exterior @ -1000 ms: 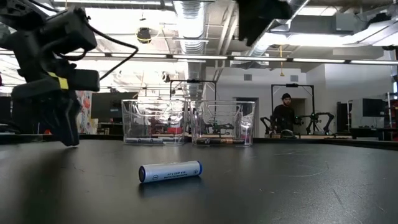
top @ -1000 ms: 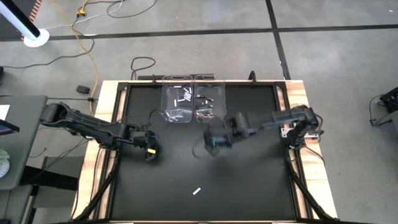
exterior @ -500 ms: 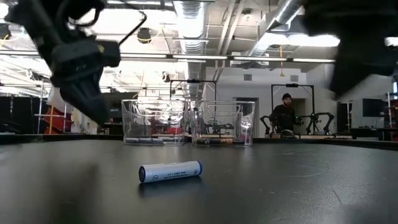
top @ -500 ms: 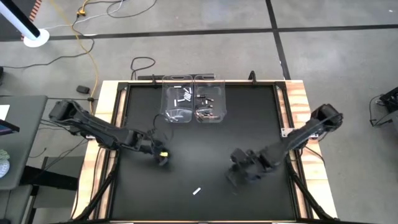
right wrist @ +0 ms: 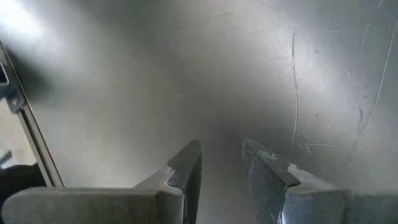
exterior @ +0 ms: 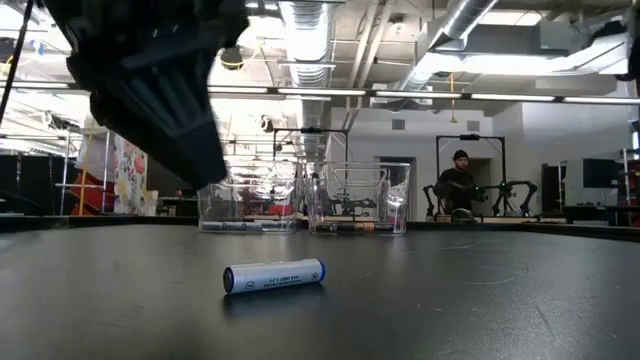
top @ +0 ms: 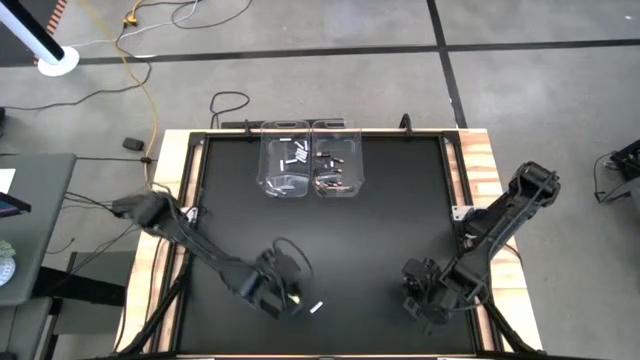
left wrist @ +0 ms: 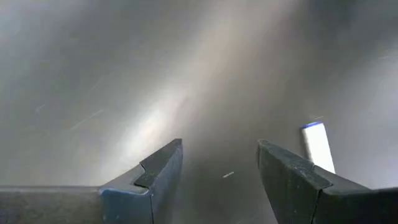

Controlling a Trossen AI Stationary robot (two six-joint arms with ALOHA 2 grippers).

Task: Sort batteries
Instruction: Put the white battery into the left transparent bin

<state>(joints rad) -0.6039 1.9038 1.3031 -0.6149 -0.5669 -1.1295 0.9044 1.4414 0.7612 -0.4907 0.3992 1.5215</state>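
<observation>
One white battery lies alone on the dark worktop in the lower centre of the high view, on its side; it looks to be the last one left to sort. The left gripper hangs just beside it, fingers spread with nothing between them, the battery showing just outside one finger in its wrist view. The right gripper sits at the lower right, near the worktop's edge, fingers a little apart and empty. At the far side, top centre, two clear bins stand side by side; the left bin holds pale batteries, the right bin darker ones, so most of the sorting appears done. Against the earlier frame, the left gripper has swung from the left edge down to the battery, and the right has withdrawn from the centre to the lower right; the battery has not moved.
</observation>
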